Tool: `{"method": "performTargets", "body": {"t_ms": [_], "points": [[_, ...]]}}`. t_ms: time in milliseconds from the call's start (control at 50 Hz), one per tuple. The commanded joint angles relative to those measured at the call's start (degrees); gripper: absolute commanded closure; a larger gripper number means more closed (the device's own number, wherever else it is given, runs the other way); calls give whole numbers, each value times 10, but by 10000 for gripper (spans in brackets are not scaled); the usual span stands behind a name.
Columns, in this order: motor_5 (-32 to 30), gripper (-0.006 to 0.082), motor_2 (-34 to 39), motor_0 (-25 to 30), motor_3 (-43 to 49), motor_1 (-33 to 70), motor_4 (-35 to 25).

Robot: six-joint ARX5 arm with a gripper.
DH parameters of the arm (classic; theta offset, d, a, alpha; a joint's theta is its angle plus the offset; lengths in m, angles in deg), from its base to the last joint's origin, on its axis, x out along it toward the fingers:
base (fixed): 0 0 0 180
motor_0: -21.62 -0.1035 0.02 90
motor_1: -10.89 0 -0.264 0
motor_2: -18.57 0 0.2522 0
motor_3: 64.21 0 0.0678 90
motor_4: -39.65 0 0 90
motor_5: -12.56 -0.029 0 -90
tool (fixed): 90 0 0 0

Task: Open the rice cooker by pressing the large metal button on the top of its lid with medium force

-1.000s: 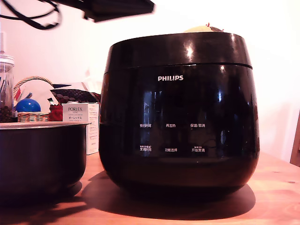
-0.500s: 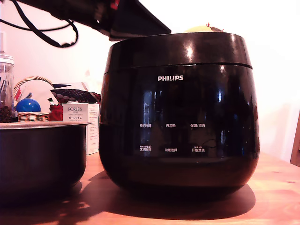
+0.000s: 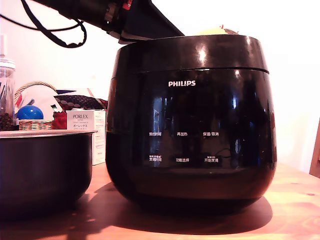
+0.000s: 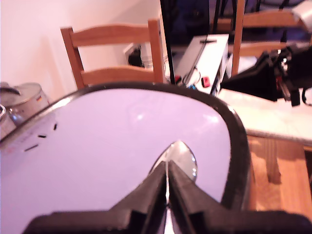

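Note:
The rice cooker [image 3: 190, 120] stands on the wooden table, glossy black with white PHILIPS lettering. Its lid [image 3: 190, 52] is down. In the wrist view the lid's top [image 4: 112, 146] looks pale and shiny, and the large metal button [image 4: 184, 157] is a silver teardrop near its rim. My gripper [image 4: 167, 165] is shut with nothing between its fingers, and its tips are over the near end of the button. I cannot tell whether they touch it. In the exterior view the black arm [image 3: 142, 22] reaches in from the upper left, and the lid's edge hides the fingertips.
A smaller plain black pot [image 3: 45, 165] stands at the exterior view's left. Behind it are a white PORLEX box [image 3: 86, 125] and a basket holding a blue ball [image 3: 30, 112]. The wrist view shows a wooden chair [image 4: 114, 53] and steel pots [image 4: 19, 100] past the cooker.
The arm has come down and moved rightward in the exterior view, until it is just over the lid's left edge. The cooker and its lid have not moved.

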Motion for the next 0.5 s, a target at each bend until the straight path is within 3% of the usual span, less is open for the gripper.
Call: {"method": "performTargets", "body": {"t_ms": [0, 480], "points": [[-8, 791, 30, 3, 43, 31, 13], [-19, 791, 30, 11, 108, 57, 47]]}}
